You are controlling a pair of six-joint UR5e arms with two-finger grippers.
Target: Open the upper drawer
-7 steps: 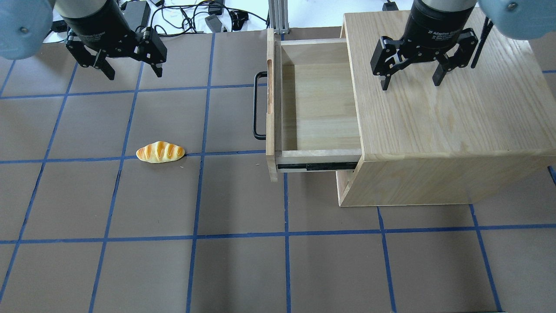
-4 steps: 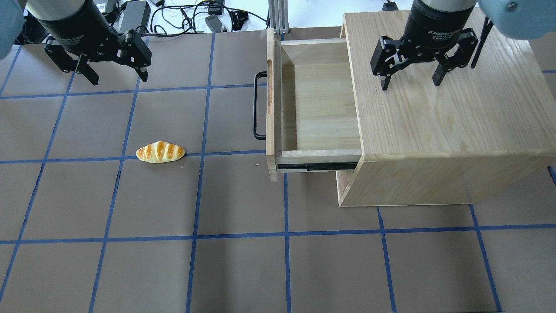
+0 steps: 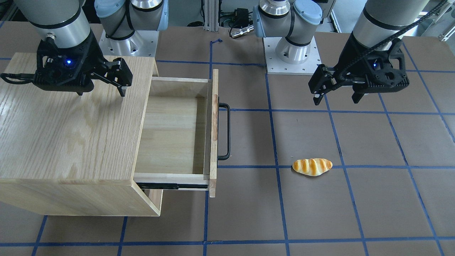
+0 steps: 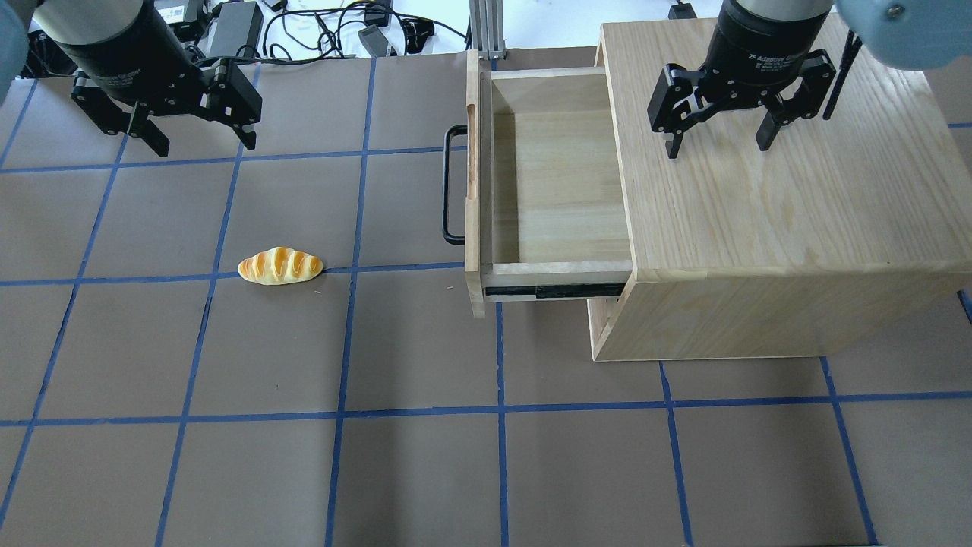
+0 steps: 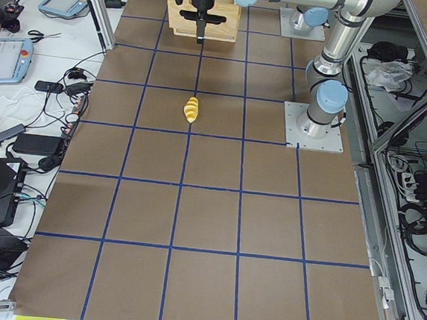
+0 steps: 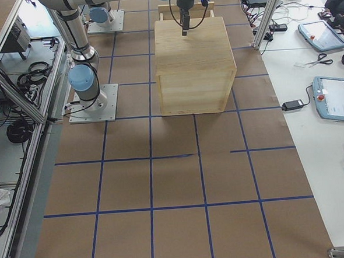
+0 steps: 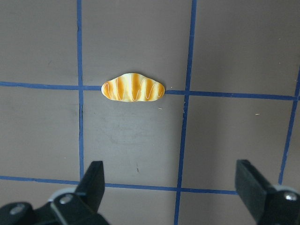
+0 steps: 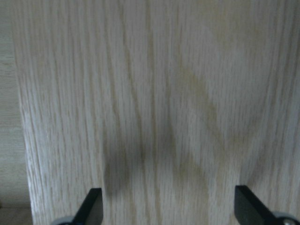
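Note:
The upper drawer (image 4: pixel 562 182) stands pulled out of the oak cabinet (image 4: pixel 782 190) toward the table's middle, empty inside. Its black bar handle (image 4: pixel 449 184) is free, and a black slide rail shows along its side. The drawer also shows in the front-facing view (image 3: pixel 174 135). My left gripper (image 4: pixel 205 144) is open and empty, hovering over the table far left of the handle. My right gripper (image 4: pixel 718 148) is open and empty above the cabinet top. The right wrist view shows only oak grain between its fingers (image 8: pixel 93 206).
A toy bread roll (image 4: pixel 280 266) lies on the brown table left of the drawer; it shows in the left wrist view (image 7: pixel 133 87) ahead of the open fingers. Cables and power bricks (image 4: pixel 326 23) lie beyond the table's far edge.
My left gripper has moved left, further from the drawer handle, staying open. The right gripper, drawer and bread have not moved.

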